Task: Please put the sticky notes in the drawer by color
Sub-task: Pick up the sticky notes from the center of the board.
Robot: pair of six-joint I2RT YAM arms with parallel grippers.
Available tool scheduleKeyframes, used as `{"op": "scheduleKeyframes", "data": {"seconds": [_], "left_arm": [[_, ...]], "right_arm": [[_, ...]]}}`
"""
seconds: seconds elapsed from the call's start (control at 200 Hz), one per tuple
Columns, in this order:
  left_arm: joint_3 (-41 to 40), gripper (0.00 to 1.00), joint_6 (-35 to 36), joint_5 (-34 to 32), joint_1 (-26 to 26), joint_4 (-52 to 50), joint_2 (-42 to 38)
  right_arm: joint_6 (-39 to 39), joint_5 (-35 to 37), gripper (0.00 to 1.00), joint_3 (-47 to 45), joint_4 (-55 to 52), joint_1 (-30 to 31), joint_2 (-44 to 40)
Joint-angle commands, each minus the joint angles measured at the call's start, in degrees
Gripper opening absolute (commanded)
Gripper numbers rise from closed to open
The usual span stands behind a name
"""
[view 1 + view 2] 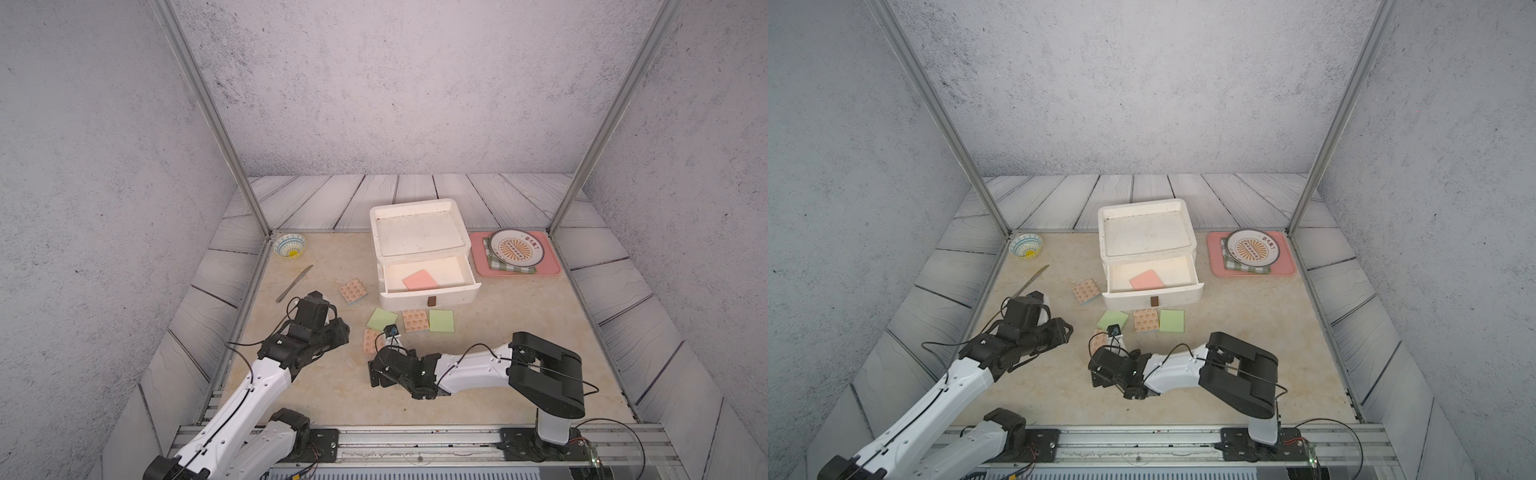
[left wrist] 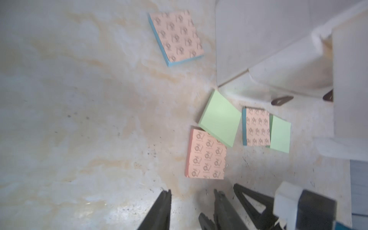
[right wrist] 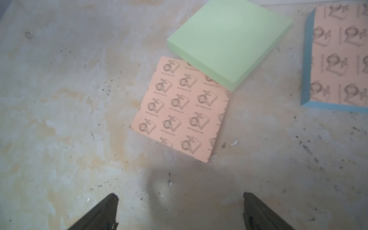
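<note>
The white drawer (image 1: 419, 249) has its top drawer pulled out with a pink sticky note pad (image 1: 420, 280) inside. In front of it lie a green pad (image 1: 382, 319), an orange-patterned pad (image 1: 414, 320) and a second green pad (image 1: 441, 321). Another orange pad (image 1: 352, 291) sits further left. A third orange pad (image 3: 179, 107) lies just ahead of both grippers, its corner under the green pad (image 3: 229, 39). My right gripper (image 3: 180, 199) is wide open and empty. My left gripper (image 2: 192, 196) is slightly open and holds nothing, with the orange pad (image 2: 206, 153) ahead of it.
A patterned bowl (image 1: 289, 245) and a knife (image 1: 294, 283) lie at the back left. A pink tray (image 1: 548, 270) at the back right carries a checked cloth (image 1: 511, 268) and a plate (image 1: 515, 248). The two grippers are close together.
</note>
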Motion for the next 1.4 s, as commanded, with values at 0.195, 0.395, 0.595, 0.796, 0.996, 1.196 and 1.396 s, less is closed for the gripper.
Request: {"op": "scheduleKeyframes", "data": {"seconds": [0.195, 0.395, 0.595, 0.796, 0.996, 1.196, 1.396], "left_arm": [[1.19, 0.4, -0.15, -0.46, 3.4, -0.62, 1.1], [-0.14, 0.4, -0.03, 0.74, 3.57, 0.11, -0.8], [-1.14, 0.4, 0.26, -0.17, 3.87, -0.92, -3.29], [0.36, 0.4, 1.47, 0.01, 4.19, -2.45, -2.69], [-0.75, 0.4, 1.11, 0.8, 4.24, -2.44, -4.09], [-0.23, 0.4, 1.98, -1.48, 4.32, -4.61, -7.37], [-0.39, 0.4, 2.17, -1.8, 4.5, -5.13, -9.19]], "right_arm": [[6.59, 13.57, 0.99, 3.95, -8.62, 0.48, 4.13], [2.9, 10.7, 0.99, 11.87, -10.15, 0.45, 8.8], [3.95, 10.72, 0.99, 12.13, -7.75, 0.46, 10.1], [4.04, 9.99, 0.99, 15.43, -9.65, -0.58, 13.96], [4.63, 8.94, 0.99, 17.0, -10.44, -1.39, 16.37], [6.42, 8.55, 0.99, 16.96, -11.61, -2.13, 17.87], [6.07, 7.22, 0.95, 18.44, -14.41, -2.53, 19.91]]}}
